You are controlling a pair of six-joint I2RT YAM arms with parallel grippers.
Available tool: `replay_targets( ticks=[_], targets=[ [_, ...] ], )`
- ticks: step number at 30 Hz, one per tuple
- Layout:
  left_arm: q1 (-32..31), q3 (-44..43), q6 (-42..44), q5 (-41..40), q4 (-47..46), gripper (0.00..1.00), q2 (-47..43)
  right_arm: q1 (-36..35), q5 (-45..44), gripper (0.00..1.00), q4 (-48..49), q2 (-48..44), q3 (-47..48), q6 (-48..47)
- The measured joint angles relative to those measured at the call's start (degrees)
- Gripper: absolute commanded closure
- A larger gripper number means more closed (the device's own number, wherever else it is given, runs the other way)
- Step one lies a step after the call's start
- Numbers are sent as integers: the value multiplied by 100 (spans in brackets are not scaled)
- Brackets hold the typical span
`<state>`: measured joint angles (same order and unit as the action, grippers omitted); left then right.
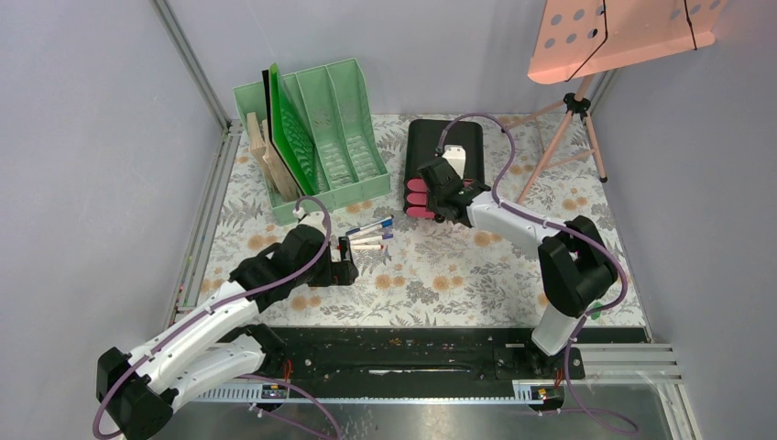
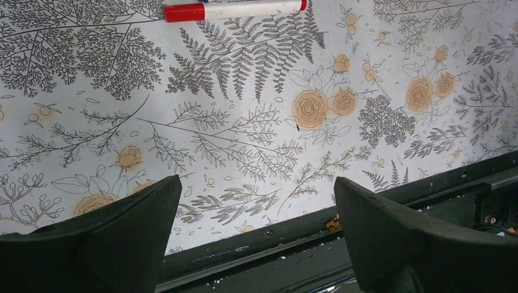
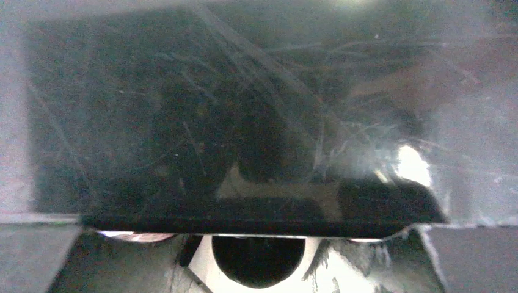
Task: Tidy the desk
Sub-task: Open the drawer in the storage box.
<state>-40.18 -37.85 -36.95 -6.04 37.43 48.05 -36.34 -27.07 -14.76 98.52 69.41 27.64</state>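
The desk (image 1: 458,275) carries a pale cloth with grey ferns and orange flowers. My left gripper (image 1: 344,259) hovers low over it, just in front of four loose markers (image 1: 371,234). In the left wrist view this gripper (image 2: 256,189) is open over bare cloth (image 2: 244,122), with a red-capped marker (image 2: 232,9) ahead. My right gripper (image 1: 431,195) is pressed against the pink fronts (image 1: 417,197) of the black drawer box (image 1: 444,151). The right wrist view is filled by the box's glossy black top (image 3: 183,122), and the jaws do not show clearly.
A mint-green file rack (image 1: 311,137) at the back left holds wooden boards and a green sheet. A pink perforated panel (image 1: 623,37) on a tripod (image 1: 568,128) stands at the back right. A black rail (image 1: 394,344) runs along the near edge.
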Motion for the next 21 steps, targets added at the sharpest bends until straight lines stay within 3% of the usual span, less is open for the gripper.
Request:
replay_targets(
  ticks=[10, 21],
  targets=[
    [0, 0, 11, 0, 0, 1, 22, 2, -57, 69, -37, 103, 17, 2],
    [0, 0, 9, 2, -24, 1, 42, 0, 44, 69, 101, -195, -332, 0]
  ],
)
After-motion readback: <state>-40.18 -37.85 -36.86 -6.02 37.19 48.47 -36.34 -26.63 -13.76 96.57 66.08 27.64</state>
